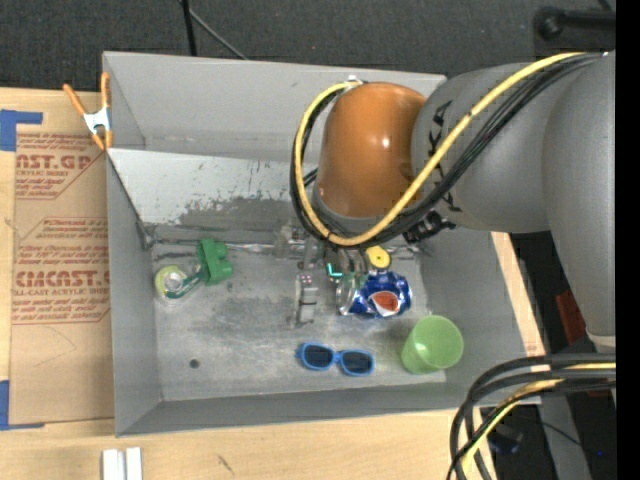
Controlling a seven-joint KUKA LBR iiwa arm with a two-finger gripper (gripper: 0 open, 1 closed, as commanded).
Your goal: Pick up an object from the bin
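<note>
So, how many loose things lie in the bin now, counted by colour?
Green: 2, a small toy and a cup
Blue: 2, sunglasses and a crushed can
Yellow: 1, a small round piece
Pale, see-through: 1, a ring-shaped thing
Total: 6

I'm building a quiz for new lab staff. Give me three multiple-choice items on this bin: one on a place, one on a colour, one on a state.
1. The blue sunglasses lie:
A) by the bin's lower wall in the view
B) in its upper left corner
C) on its rim

2. The plastic cup is:
A) red
B) green
C) white

3. The blue soda can beside the gripper is:
A) standing intact
B) crushed
C) inside the cup

Answers: 1 A, they lie along the lower wall, left of the cup. 2 B, it is light green. 3 B, its body is crumpled.
</note>
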